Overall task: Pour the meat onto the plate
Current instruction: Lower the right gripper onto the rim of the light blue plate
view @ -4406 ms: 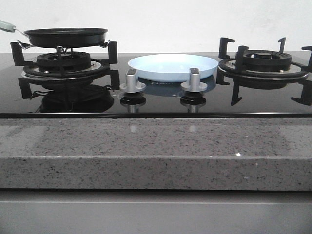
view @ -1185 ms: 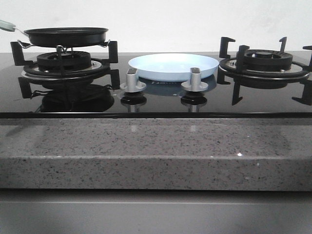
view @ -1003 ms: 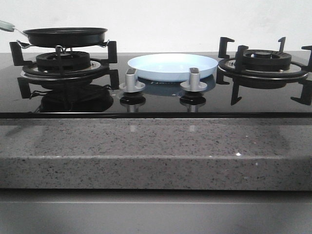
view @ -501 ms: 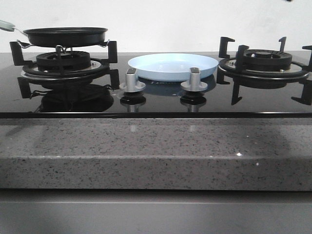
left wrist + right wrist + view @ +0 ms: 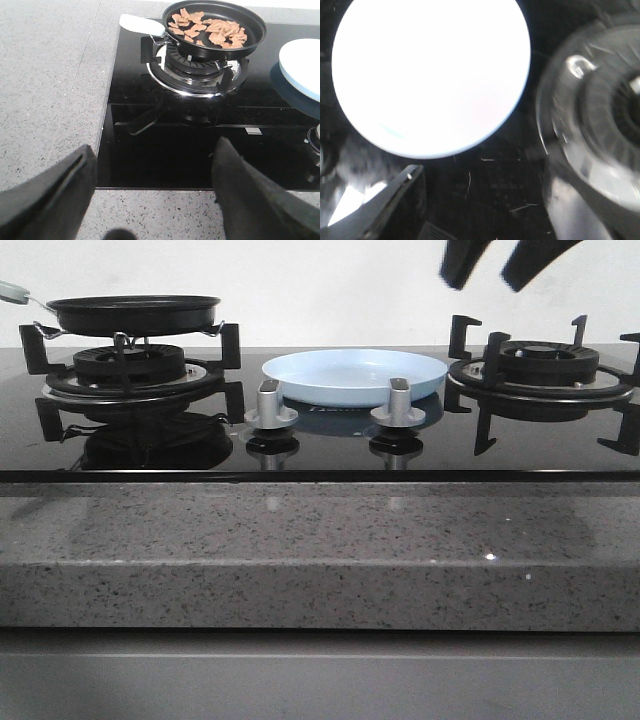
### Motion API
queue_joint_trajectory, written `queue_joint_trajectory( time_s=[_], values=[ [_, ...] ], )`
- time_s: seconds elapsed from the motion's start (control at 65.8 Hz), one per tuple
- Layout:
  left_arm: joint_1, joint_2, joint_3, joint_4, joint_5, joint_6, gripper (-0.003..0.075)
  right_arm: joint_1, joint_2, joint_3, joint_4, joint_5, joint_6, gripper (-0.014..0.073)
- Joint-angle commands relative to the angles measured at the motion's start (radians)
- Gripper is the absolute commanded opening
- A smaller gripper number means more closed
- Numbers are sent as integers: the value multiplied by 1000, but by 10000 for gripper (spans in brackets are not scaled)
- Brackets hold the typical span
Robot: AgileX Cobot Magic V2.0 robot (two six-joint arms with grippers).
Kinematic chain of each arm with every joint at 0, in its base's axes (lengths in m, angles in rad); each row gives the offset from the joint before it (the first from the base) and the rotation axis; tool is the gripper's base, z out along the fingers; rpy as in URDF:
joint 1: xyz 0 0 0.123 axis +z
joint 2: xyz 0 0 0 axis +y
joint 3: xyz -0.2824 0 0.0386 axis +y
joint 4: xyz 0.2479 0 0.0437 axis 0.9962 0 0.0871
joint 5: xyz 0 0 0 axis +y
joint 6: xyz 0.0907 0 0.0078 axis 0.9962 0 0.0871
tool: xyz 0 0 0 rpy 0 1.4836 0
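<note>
Glass cooktop set into a speckled grey desk (image 5: pixel 320 550), with the plate (image 5: pixel 354 377) taken as landmark. The pale-blue plate lies flat on the black glass between two burners, just behind a pair of silver knobs (image 5: pixel 272 408); its surface is bare. To the plate's left, a black frying pan (image 5: pixel 216 26) with a pale handle sits on the left burner's grate (image 5: pixel 197 70); the meat (image 5: pixel 210 29), thin reddish-brown pieces, lies scattered across the pan's floor. To the plate's right stands the right burner (image 5: pixel 540 370), uncovered. The right gripper (image 5: pixel 497 262) hangs above and to the right of the plate, over the right burner's near side, jaws apart and holding nothing. The left gripper (image 5: pixel 152 200), seen only in its wrist view, is well short of the pan over the cooktop's front edge, jaws wide apart.
</note>
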Motion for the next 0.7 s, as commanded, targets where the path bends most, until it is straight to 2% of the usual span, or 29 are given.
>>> queue_joint_trajectory(
  time_s=[0.0,0.258,0.684],
  values=[
    [-22,7,-26,-13,-78,0,492,9,8,-94,20,-28,-16,517],
    [-67,7,-26,-9,-78,0,492,9,146,-236,32,26,-16,517],
    [-67,7,-26,-9,-78,0,492,9,305,-404,-10,97,-16,517]
  ],
)
